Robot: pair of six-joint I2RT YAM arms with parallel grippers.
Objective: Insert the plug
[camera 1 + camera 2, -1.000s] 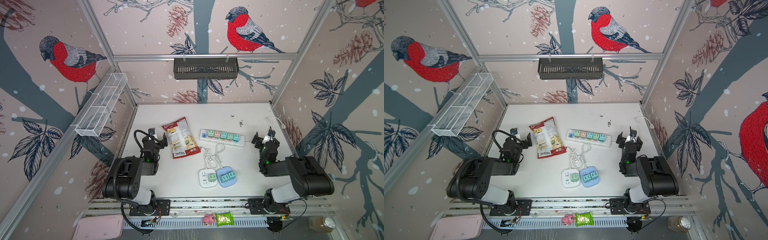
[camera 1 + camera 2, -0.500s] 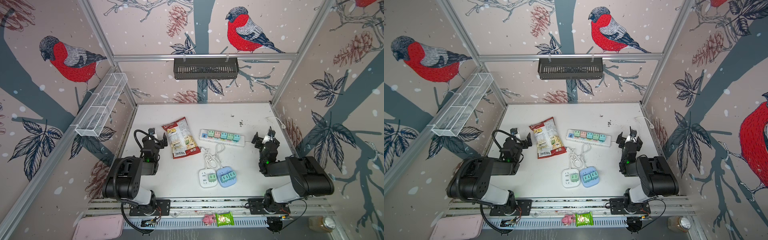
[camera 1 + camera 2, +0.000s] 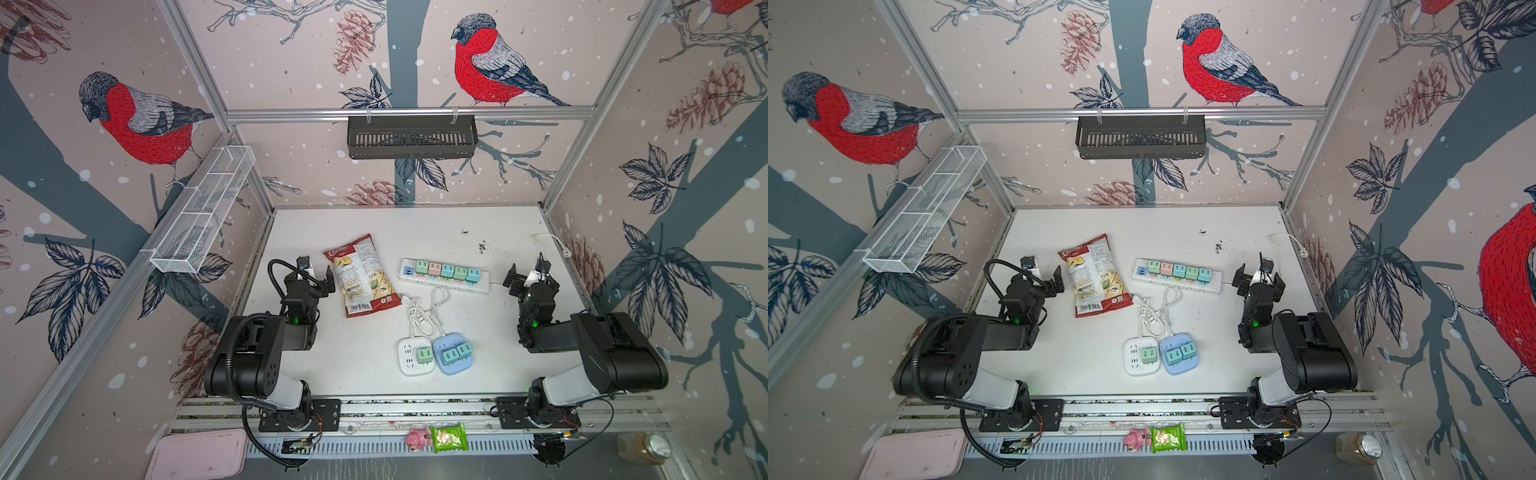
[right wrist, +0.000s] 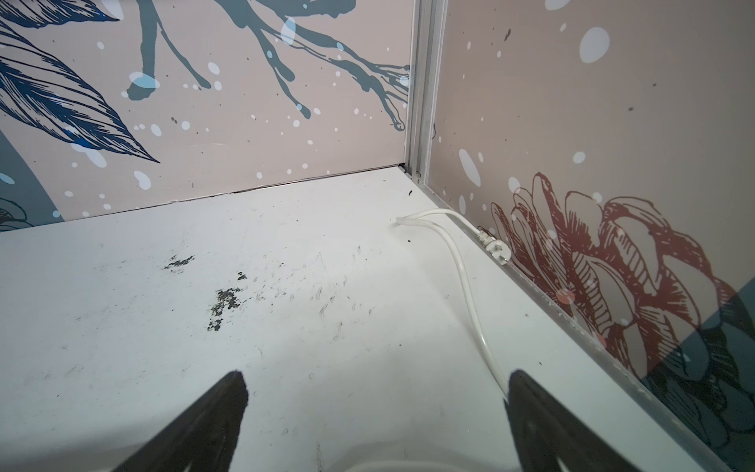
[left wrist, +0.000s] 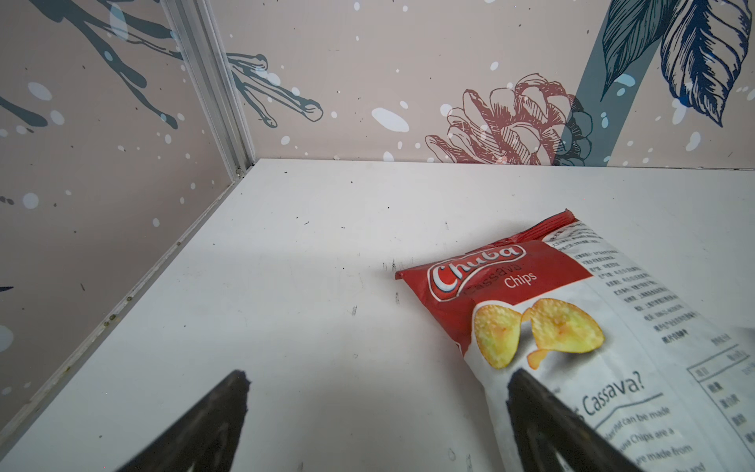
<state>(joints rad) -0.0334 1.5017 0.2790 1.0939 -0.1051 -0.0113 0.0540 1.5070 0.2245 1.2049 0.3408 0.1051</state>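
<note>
- Right hand (image 4: 376, 376) spread wide and empty, low over the desk (image 4: 286, 327). Left hand (image 5: 378, 376) is spread too, just beside the chips bag (image 5: 572, 327). Which step is this?
- The start, I'd judge: nothing is grasped. The white plug (image 4: 499, 252) lies loose against the right wall, and its cable (image 4: 461, 278) runs back beside the right hand.
- Next move?
- Reach forward, pinch the plug body, then carry it to a free socket. The power strip (image 3: 444, 275) looks full; the white hub (image 3: 409, 357) shows open holes.
- Room?
- Tight at the wall rail by the plug, bare desk between there and the strip.
</note>
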